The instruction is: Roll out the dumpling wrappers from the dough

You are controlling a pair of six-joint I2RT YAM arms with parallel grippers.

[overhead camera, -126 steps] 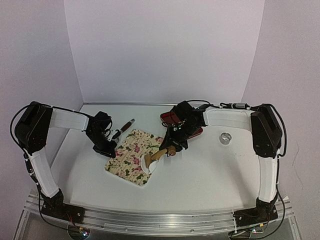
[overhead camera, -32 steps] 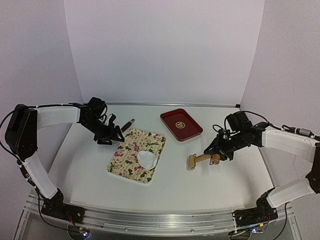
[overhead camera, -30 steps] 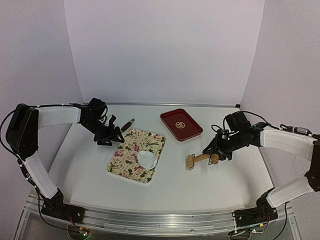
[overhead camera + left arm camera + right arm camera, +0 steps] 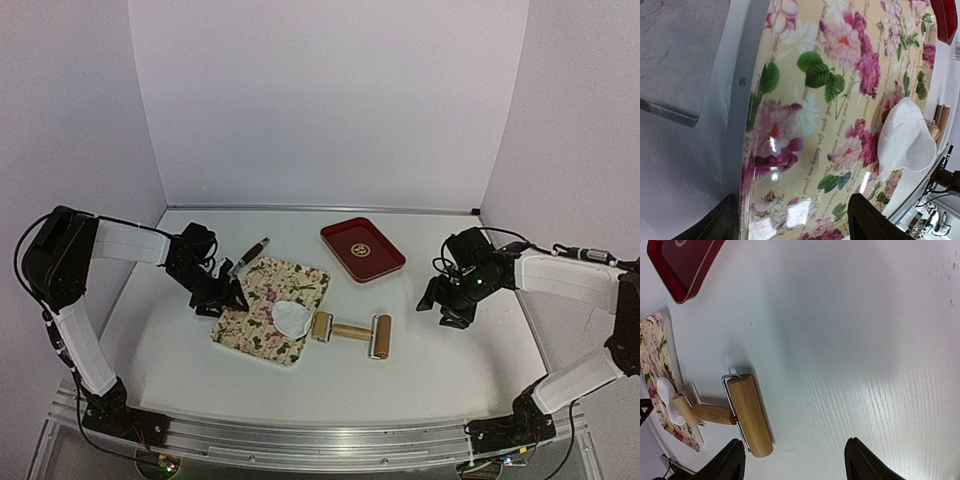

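A flattened white piece of dough (image 4: 293, 318) with a raised edge lies on the floral mat (image 4: 262, 305); it also shows as dough (image 4: 905, 140) in the left wrist view. No separate round dumpling wrappers are in view. A wooden double-ended roller (image 4: 352, 332) lies on the table, its small drum at the mat's right edge beside the dough. My right gripper (image 4: 445, 300) is open and empty, to the right of the roller (image 4: 747, 415); right gripper (image 4: 795, 465). My left gripper (image 4: 220, 298) is open, low over the mat's left edge; left gripper (image 4: 792, 230).
A red tray (image 4: 362, 249) with a gold emblem sits at the back, right of centre. A dark pen-like tool (image 4: 248, 256) lies behind the mat. The table's right edge runs just beyond my right arm.
My right gripper has opened and let go of the roller, which now lies further left against the mat. The right arm has drawn back. My left gripper has dropped to the mat's left edge.
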